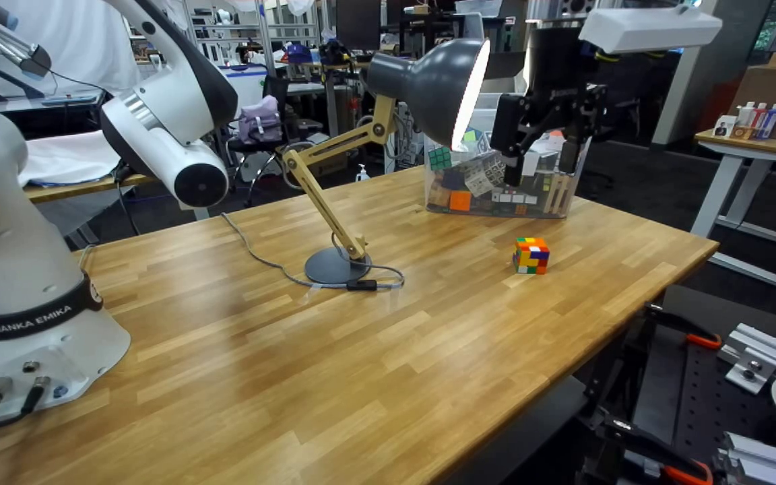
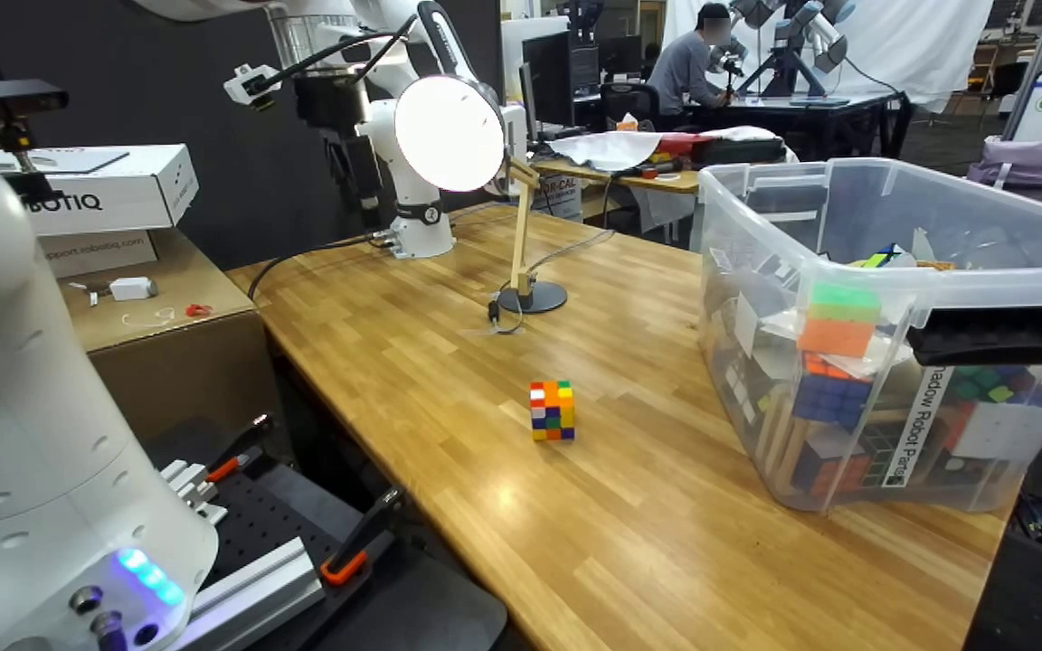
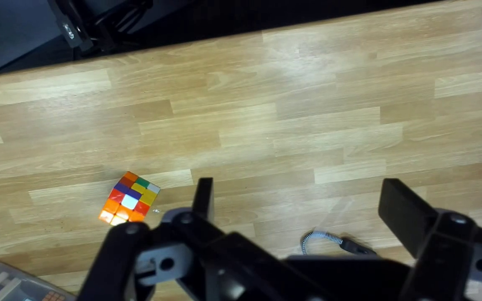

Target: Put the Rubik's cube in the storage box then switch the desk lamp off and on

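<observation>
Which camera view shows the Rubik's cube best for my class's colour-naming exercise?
The wrist view: the Rubik's cube appears largest there, its colours easiest to tell apart. Both exterior views show it smaller but unobstructed, resting on the wooden table.

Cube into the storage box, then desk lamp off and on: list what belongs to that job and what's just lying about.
For the job:
Rubik's cube
storage box
desk lamp
cord switch
gripper

Just lying about:
purple bag
white carton
small bottles
</observation>
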Robot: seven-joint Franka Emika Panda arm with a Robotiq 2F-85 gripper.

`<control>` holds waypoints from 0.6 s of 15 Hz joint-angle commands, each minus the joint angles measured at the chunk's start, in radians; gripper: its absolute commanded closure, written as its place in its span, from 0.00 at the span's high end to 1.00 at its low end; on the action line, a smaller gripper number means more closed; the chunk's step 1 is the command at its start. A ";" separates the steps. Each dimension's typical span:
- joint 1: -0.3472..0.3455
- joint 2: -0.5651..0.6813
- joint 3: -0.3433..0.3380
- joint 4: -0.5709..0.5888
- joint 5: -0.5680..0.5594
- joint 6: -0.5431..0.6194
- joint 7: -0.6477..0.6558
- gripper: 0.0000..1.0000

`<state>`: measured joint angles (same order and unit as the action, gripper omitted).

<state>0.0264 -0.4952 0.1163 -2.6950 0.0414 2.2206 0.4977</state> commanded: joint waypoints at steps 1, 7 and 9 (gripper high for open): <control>-0.016 -0.001 0.015 0.001 0.009 -0.002 -0.008 1.00; -0.090 0.058 -0.015 0.018 -0.010 0.012 0.012 1.00; -0.126 0.077 -0.036 0.011 -0.012 0.013 0.015 1.00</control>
<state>-0.0590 -0.4559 0.0934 -2.6937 0.0405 2.2225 0.4977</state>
